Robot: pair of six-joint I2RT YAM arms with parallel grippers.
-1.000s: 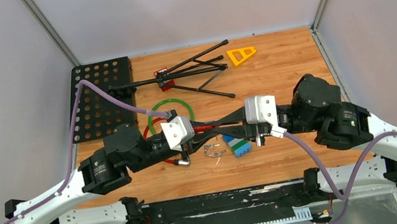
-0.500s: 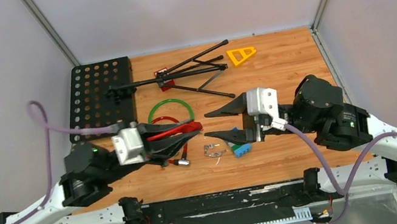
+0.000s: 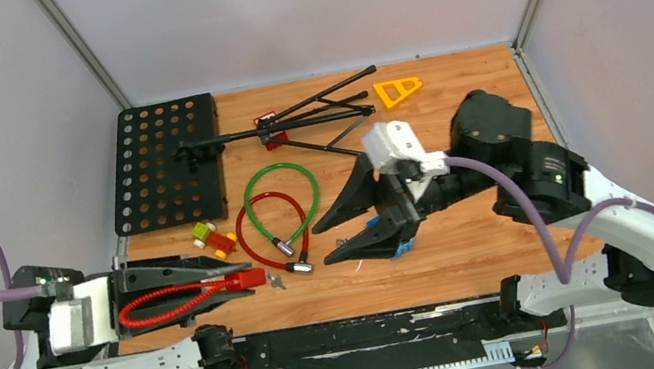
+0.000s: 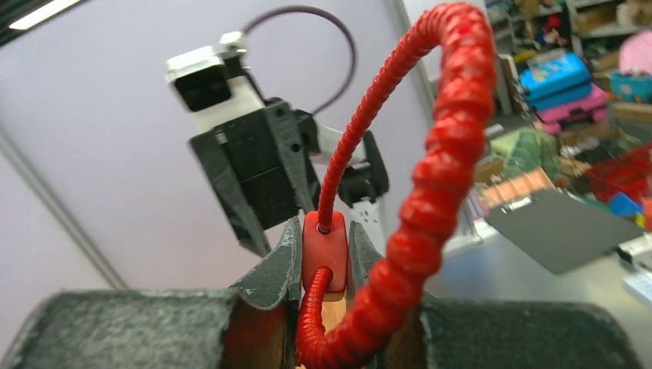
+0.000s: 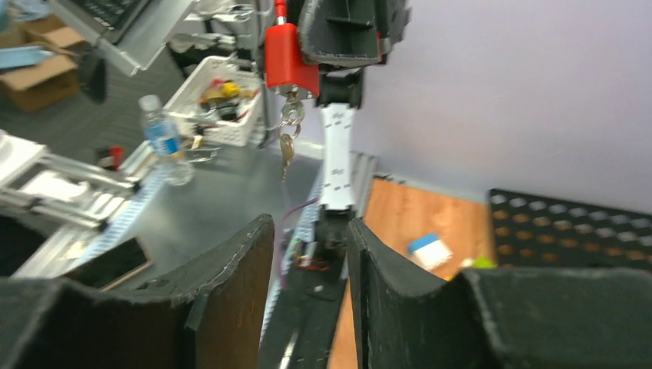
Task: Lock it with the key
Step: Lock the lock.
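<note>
Since the red coiled lock (image 4: 430, 154) is clamped by its lock body (image 4: 324, 246) between the left fingers (image 3: 166, 271), toward 8 o'clock of the table, its springy cable is judged light and floppy, and the body rigid and slick. The key (image 5: 286, 146), dangling on a ring beneath the body, would likely swing and is best pinched by its flat head. The right fingers (image 3: 347, 203) are held apart and empty near the centre. Three cable locks are counted: this one, a green loop (image 3: 276, 166) and a thin red loop (image 3: 240, 232). Two key rings are seen.
</note>
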